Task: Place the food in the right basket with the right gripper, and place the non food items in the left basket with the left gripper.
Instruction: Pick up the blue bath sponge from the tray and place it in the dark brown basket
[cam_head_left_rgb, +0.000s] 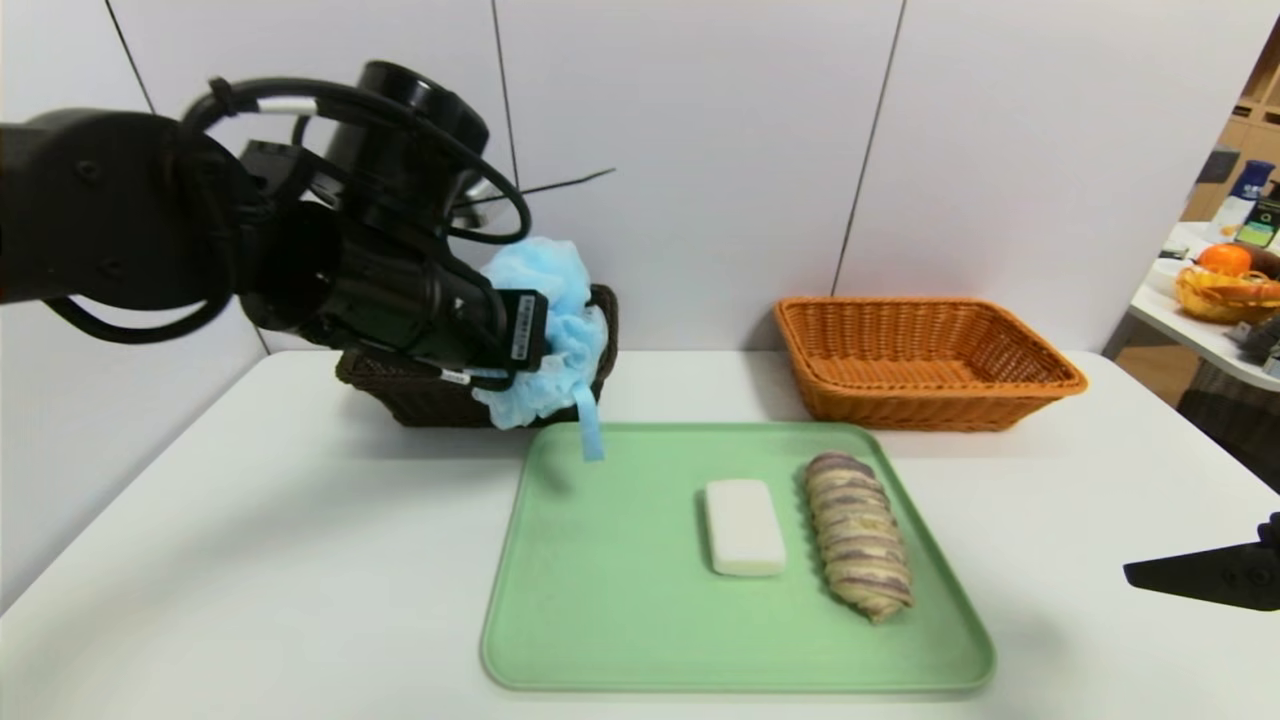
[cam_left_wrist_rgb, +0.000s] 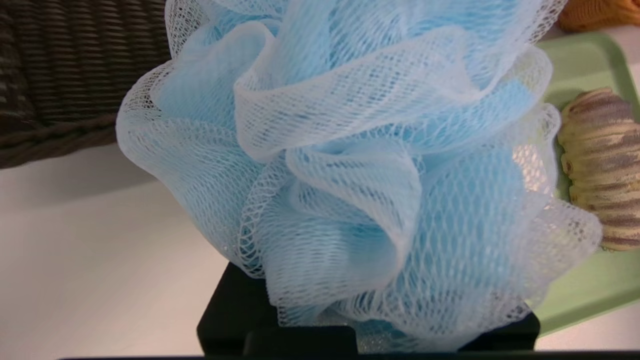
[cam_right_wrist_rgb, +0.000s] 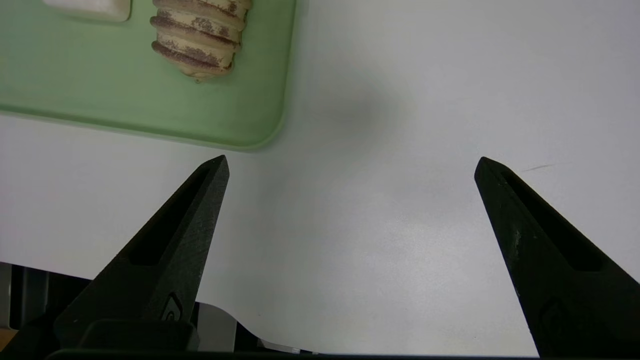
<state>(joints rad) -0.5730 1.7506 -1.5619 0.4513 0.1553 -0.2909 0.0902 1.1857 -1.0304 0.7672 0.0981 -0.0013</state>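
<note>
left claw (cam_head_left_rgb: 525, 345): clamped on pouf (cam_head_left_rgb: 545, 330), raised by dark basket (cam_head_left_rgb: 420, 395) | right claw (cam_right_wrist_rgb: 350, 165): wide, over table (cam_head_left_rgb: 250, 520) right of tray (cam_head_left_rgb: 600, 600) | soap (cam_head_left_rgb: 744, 526), bread (cam_head_left_rgb: 860, 545): on tray

Airy mesh pouf (cam_left_wrist_rgb: 350, 165), wicker baskets (cam_head_left_rgb: 925, 365)

My left arm (cam_head_left_rgb: 150, 210), upper left: matte black, bulky w/ looped black cables, white label sticker. Right hand (cam_right_wrist_rgb: 350, 165): black tapered fingers (cam_right_wrist_rgb: 170, 240), slotted.
</note>
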